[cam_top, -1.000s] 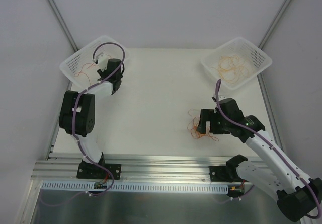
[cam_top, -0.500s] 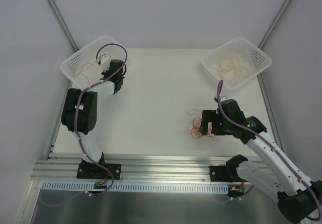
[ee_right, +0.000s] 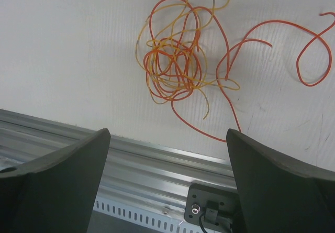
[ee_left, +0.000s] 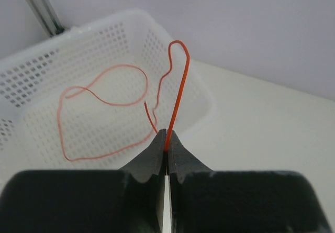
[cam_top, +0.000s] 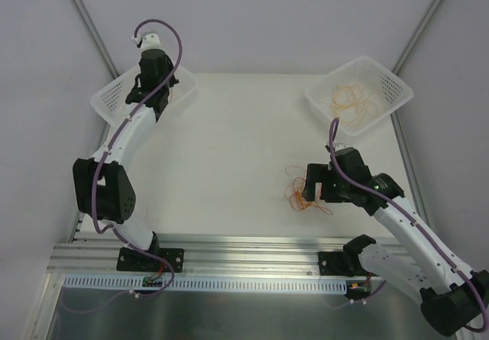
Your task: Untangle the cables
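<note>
The left gripper (ee_left: 166,133) has just closed and its arm has stretched up and away, so that it is now high above the near right side of the left basket (ee_left: 47,73) instead of low inside it. Its jaws are pressed together on a red wire (ee_left: 180,81), which stands up from the tips in a narrow loop and bends back down towards the basket. A red wire (ee_left: 130,67) lies on the floor of the same basket, seemingly joined to the held one. I judge that one wire is now separated and is being carried or placed at this basket, while the main work remains. The tangle (ee_right: 175,60) of red and yellow wires lies on the table (cam_top: 237,141), well apart from the left basket, on the opposite near side. The right gripper (ee_right: 165,139) has hardly moved; it hangs over the tangle with its jaws spread wide and holds nothing. A right basket (cam_top: 397,88), across the table from the left basket, holds some loose wires (cam_top: 351,99). The table is white and matt, with a metal rail (cam_top: 229,250) at its near edge, and plain pale walls with a grey frame post (cam_top: 88,23) are behind the left basket.
</note>
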Robot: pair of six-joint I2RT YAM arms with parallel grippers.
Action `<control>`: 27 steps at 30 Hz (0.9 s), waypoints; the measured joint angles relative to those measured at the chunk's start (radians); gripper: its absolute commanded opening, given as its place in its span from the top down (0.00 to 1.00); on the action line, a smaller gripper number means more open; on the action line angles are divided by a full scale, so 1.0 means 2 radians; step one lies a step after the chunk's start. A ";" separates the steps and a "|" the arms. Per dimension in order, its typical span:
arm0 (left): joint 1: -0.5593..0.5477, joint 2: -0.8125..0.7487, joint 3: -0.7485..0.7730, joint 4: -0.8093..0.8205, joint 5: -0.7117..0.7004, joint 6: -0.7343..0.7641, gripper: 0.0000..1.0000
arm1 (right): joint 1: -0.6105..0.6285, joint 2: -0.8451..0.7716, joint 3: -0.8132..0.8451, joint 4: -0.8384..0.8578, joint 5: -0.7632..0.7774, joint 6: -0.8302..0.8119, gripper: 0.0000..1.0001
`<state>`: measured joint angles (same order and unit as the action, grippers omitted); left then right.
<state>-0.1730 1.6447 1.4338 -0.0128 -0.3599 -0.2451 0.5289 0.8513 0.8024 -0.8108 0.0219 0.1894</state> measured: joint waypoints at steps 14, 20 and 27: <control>0.123 0.175 0.142 -0.062 0.060 0.039 0.39 | 0.000 -0.020 0.004 -0.016 0.021 0.026 0.02; 0.130 0.159 0.128 -0.107 0.093 0.024 0.11 | 0.000 -0.023 0.010 -0.043 0.059 0.027 0.02; 0.127 -0.017 0.015 -0.120 0.182 -0.007 0.01 | -0.027 0.008 0.024 -0.054 0.089 0.029 0.07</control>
<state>0.0818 1.6108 1.4631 -0.2531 0.0040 -0.2592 0.4759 0.8677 0.8505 -0.9192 0.1989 0.2470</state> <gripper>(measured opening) 0.991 0.956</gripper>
